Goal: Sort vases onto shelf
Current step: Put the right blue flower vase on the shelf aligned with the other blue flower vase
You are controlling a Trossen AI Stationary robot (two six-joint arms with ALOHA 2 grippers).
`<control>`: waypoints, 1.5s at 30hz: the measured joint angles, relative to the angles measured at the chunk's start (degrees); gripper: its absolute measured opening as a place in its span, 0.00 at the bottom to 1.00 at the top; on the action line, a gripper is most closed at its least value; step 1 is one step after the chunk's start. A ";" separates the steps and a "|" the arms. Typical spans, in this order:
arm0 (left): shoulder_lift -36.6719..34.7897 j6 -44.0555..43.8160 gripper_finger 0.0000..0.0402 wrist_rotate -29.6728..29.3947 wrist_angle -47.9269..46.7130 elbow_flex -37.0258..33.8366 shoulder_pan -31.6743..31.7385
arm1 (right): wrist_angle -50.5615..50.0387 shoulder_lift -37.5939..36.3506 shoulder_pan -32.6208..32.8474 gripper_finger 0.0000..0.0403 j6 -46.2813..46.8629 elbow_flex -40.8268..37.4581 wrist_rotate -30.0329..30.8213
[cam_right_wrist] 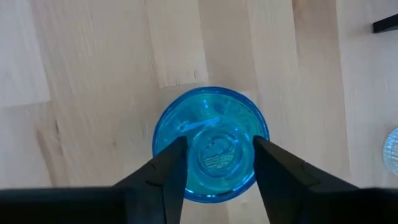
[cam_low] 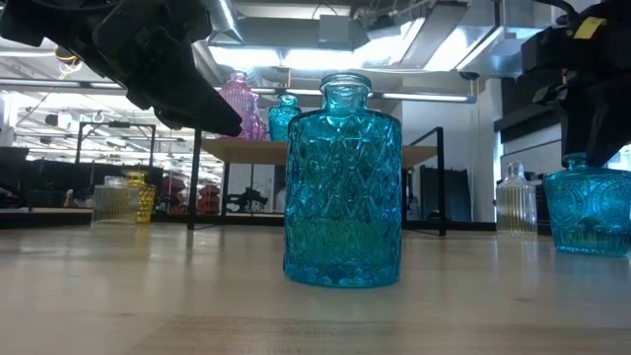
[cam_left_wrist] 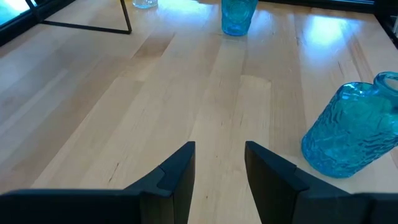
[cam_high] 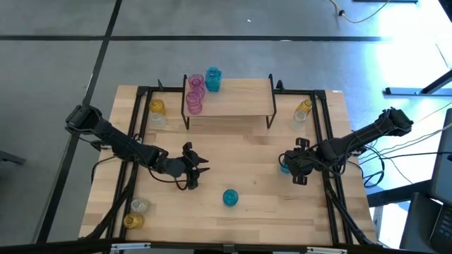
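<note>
The shelf [cam_high: 229,99] stands at the table's far side, with two pink vases [cam_high: 195,95] and a teal vase [cam_high: 212,79] on the left part of its board. A teal vase [cam_high: 230,197] stands upright on the table near the middle [cam_low: 342,182]. My left gripper [cam_high: 200,169] is open, left of and slightly beyond it, hovering over bare wood [cam_left_wrist: 219,171]. My right gripper [cam_high: 289,166] is open and points down over another teal vase [cam_right_wrist: 211,144]. Its fingers stand on either side of that vase's mouth. That vase stands on its base [cam_low: 592,212]. My right gripper comes at the teal vase from above, pointing down, one finger [cam_right_wrist: 171,165] on each side of its top [cam_right_wrist: 214,112]. I cannot tell whether the fingers touch the glass. The vase stands upright on the table.
A yellow vase [cam_high: 157,107] and a clear vase [cam_high: 159,120] stand left of the shelf. Another yellow one [cam_high: 304,108] and clear one [cam_high: 300,118] stand right of it. A clear vase [cam_high: 139,205] and a yellow one [cam_high: 132,220] are at the near left corner. A black frame [cam_high: 134,134] borders the table.
</note>
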 joint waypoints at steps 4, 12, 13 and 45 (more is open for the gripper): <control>0.00 0.00 0.33 0.00 0.00 -0.01 0.00 | 0.15 0.00 -0.01 0.40 0.27 -0.04 -0.02; 0.00 0.02 0.33 0.00 0.00 -0.01 -0.01 | 0.54 0.02 -0.01 0.47 0.69 -0.07 -0.55; 0.00 0.02 0.33 0.00 0.00 0.00 0.00 | 0.65 0.02 -0.01 0.48 0.90 -0.07 -0.62; 0.00 0.04 0.33 -0.03 0.00 -0.01 0.00 | 3.36 0.18 0.00 0.30 -4.25 2.99 5.77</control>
